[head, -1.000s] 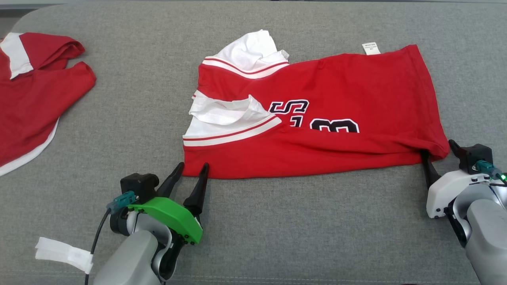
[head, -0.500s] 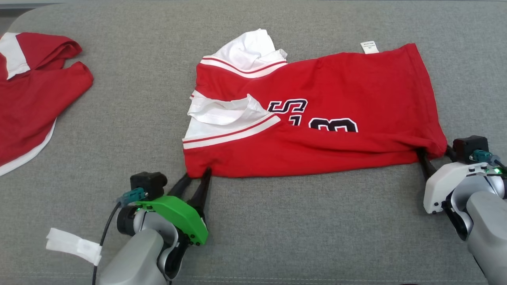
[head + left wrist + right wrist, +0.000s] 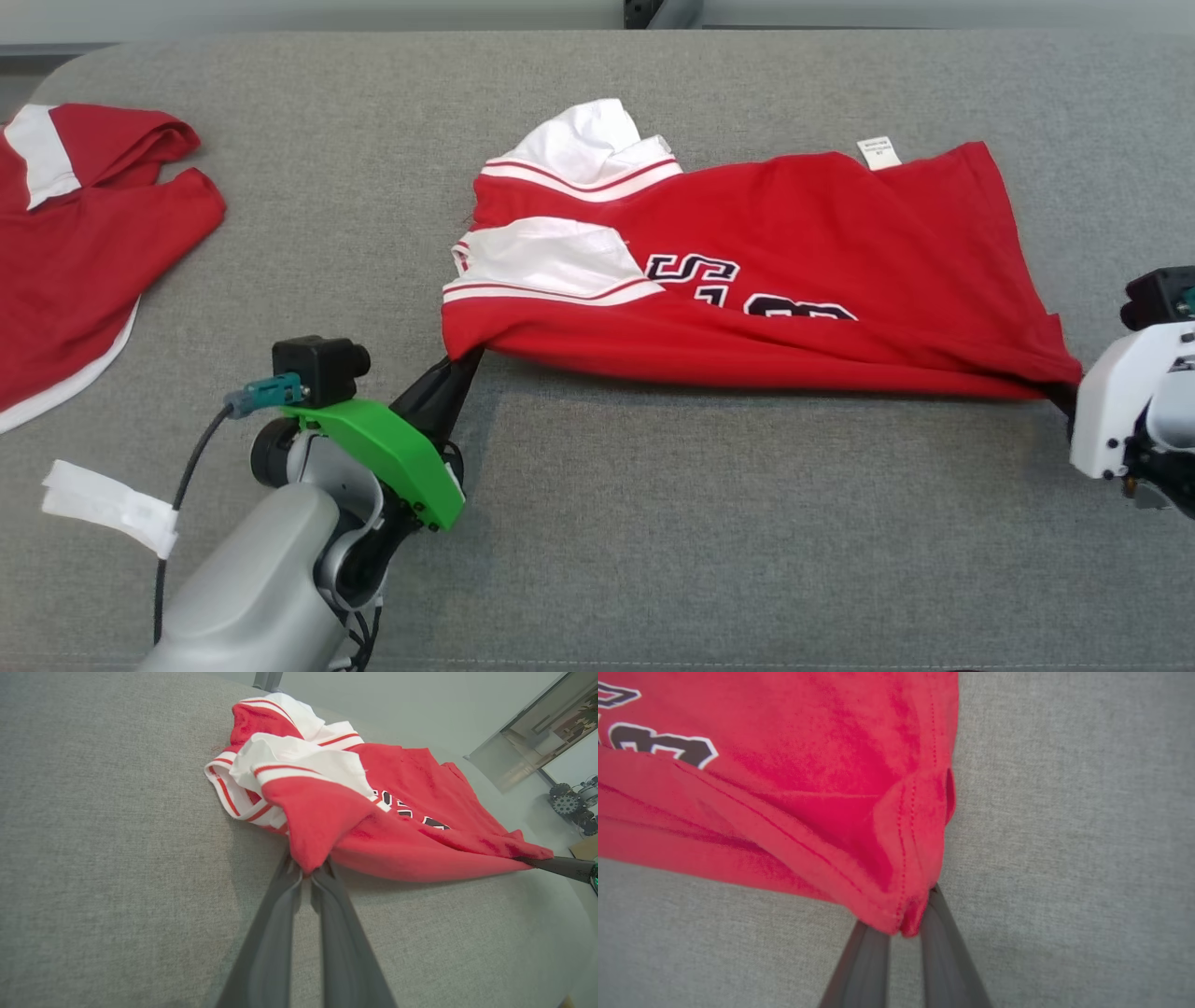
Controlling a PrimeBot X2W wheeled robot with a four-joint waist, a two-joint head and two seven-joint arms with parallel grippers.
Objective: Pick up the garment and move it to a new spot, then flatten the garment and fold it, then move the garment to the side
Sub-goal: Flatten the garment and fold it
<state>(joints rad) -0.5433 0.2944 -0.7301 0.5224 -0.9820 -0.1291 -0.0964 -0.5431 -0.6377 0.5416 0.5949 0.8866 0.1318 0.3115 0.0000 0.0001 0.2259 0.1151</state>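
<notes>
Near edge of the garment (image 3: pixel 794 243) is up off the counter (image 3: pixel 700 523) now. A sec ago it lay flat, w/ the left hand (image 3: pixel 464 359) spread just short of the corner. That hand has since clamped onto the near-left corner and come up w/ it. Head cam has tipped a bit too, so the whole pic sits lower.

Left wrist cam: both dark fingers (image 3: pixel 280 914) pressed together, red cloth pinched at the tips, shadow under the raised hem. Right hand (image 3: pixel 903 926) likewise, clenched on the near-right hem corner, stitching bunched just above the fingertips. On the head cam its tips are tucked behind cloth and the white housing.

Garment sits mid-counter, red body stretched taut between my two hands, far edge resting on the fabric. White sleeves w/ red stripes lie at its left end, black numerals mid-body, small white label (image 3: pixel 876 152) at the far hem.

Surface is grey woven fabric, rounded at the far-left corner. Second red garment (image 3: pixel 84 243) lies crumpled at the far left, well apart. White strap (image 3: pixel 107 509) wraps the left arm's cable.

Beyond the counter there's a dark post (image 3: pixel 653 11) at the far edge. Left wrist cam shows a pale wall (image 3: pixel 397 700), glazed panel (image 3: pixel 528 742) and some wheeled kit (image 3: pixel 567 805) on the floor.
</notes>
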